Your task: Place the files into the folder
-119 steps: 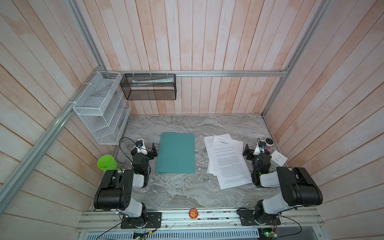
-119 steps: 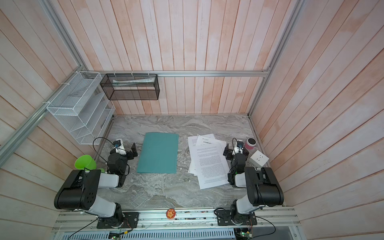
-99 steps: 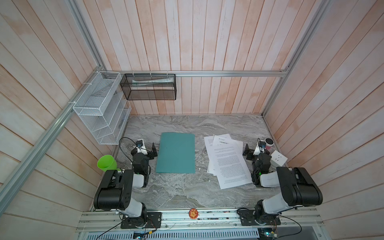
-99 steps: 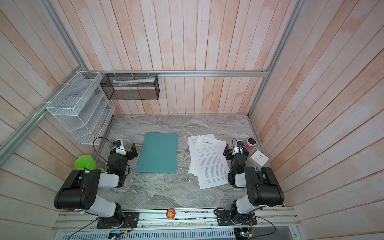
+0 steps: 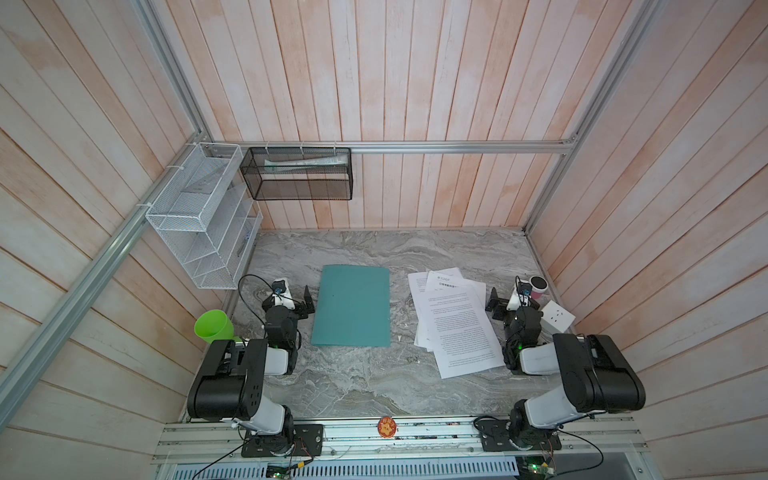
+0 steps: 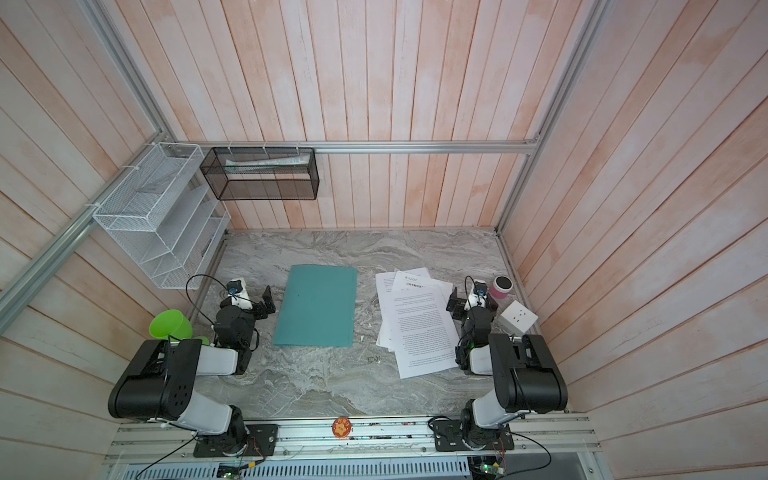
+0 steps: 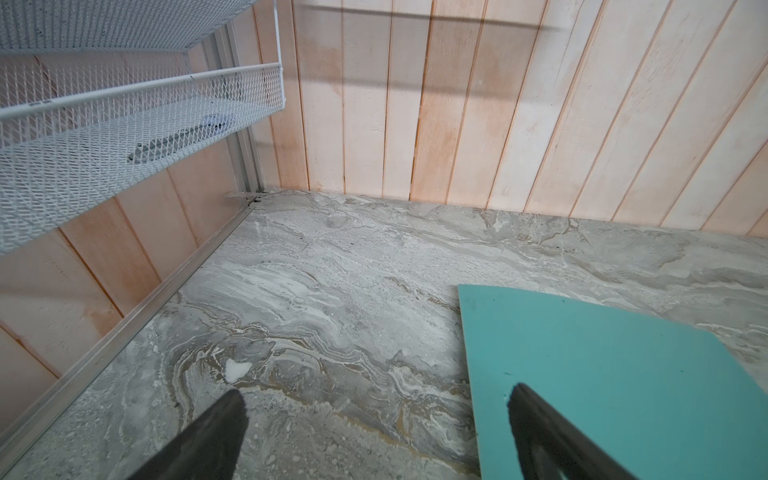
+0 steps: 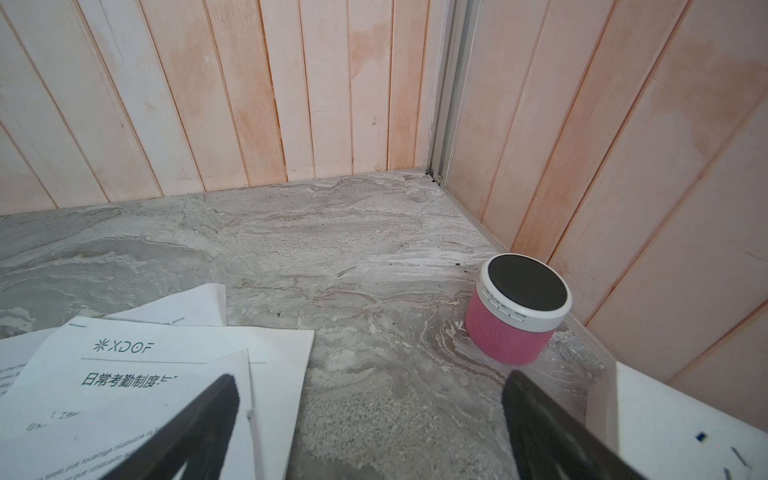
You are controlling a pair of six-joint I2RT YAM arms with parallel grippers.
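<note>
Marble tabletop [image 5: 374,386] — closed folder [image 5: 352,305], files [image 5: 457,324] beside

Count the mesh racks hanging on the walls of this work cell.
2. The white mesh rack hangs on the left side. The black mesh basket hangs at the back, just right of it in both top views. No others appear hidden.

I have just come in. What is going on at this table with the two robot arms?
The job is to put the files into the folder, but nothing is held. The teal folder lies closed and flat on the table, and the printed sheets lie in a loose pile to its right, apart from it. The left gripper is open at the folder's left edge; the right gripper is open beside the pile.
</note>
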